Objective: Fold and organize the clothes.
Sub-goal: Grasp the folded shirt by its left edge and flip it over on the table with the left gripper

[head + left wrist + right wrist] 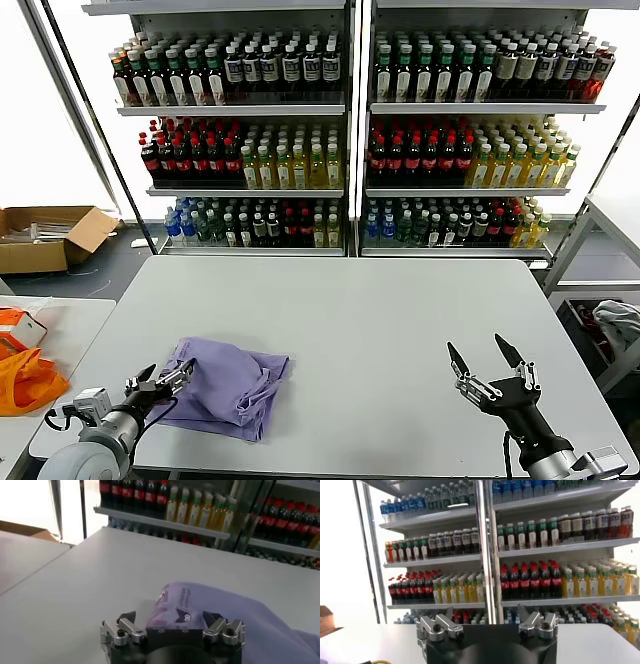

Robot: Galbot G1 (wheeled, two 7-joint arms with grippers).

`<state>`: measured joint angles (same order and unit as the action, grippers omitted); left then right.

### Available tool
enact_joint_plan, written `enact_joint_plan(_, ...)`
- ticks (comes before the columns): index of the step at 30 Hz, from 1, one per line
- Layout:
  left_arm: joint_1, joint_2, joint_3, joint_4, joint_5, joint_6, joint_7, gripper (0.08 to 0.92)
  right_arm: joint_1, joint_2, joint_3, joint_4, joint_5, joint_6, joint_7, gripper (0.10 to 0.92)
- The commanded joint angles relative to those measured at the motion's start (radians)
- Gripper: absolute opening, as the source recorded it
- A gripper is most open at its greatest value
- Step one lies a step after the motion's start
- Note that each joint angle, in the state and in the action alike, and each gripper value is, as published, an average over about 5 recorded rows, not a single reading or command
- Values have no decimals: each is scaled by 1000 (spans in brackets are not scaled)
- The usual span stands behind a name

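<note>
One lavender T-shirt (228, 385) lies crumpled on the grey table (380, 330), toward my left side and near the front edge. It is loosely bunched rather than flat, with folds running across it and one edge draped toward the table's near rim. From my left wrist I can see a dark purple print (181, 611) on the part of the cloth nearest my fingers.

My left gripper (160, 381) sits low at the shirt's left edge, jaws spread wide and grasping nothing; whether the fingertips brush the fabric I cannot tell. My right gripper (490, 362) hovers over bare tabletop well apart from the shirt, on my right, fingers splayed and released, nothing between them.

Beyond the table stand shelves of bottled drinks (350, 130). To my left, on a second, lower table (60, 330), rests a bright orange bag (25, 380), and farther back on the floor sits an open cardboard box (50, 235). Off the table's right side some pale cloth (618, 325) lies in a dark crate, too far out to make out clearly
</note>
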<state>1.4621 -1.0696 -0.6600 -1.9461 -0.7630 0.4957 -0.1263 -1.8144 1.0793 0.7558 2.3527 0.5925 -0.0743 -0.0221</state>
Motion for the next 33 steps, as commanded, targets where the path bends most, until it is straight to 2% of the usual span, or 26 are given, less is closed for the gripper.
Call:
enact_joint_plan(1,-11,-15,30,80,-2,8,9,823,8,-8,2,-5,6,2,-2,823)
enact_joint_plan(6,15,-18,1,76,-2,-18,17,782,14,-9,-11,-10,4,7,-8,823)
enact_joint_plan(15,56,-64,-83,16,-30,-42,24,524,28,-16,-18,-15,6,8,-8,823)
enact_joint_plan(20,68,-80,-188,-22,-55,-91,12,377,31,-20,-12,-14,9,9,-8,823)
enact_joint_plan(23,78,-34,-310,-43,-111,-98,10,290,24,-23,-3,-14,15,13,-8,823)
enact_joint_plan(29,132,132,-569,-32,-215,-64,38,136,17,-19,-3,-20,19,26,-9,823)
enact_joint_plan(33,150,201,-635,-25,-275,-40,46,115,30,-13,-17,-20,15,27,-9,823)
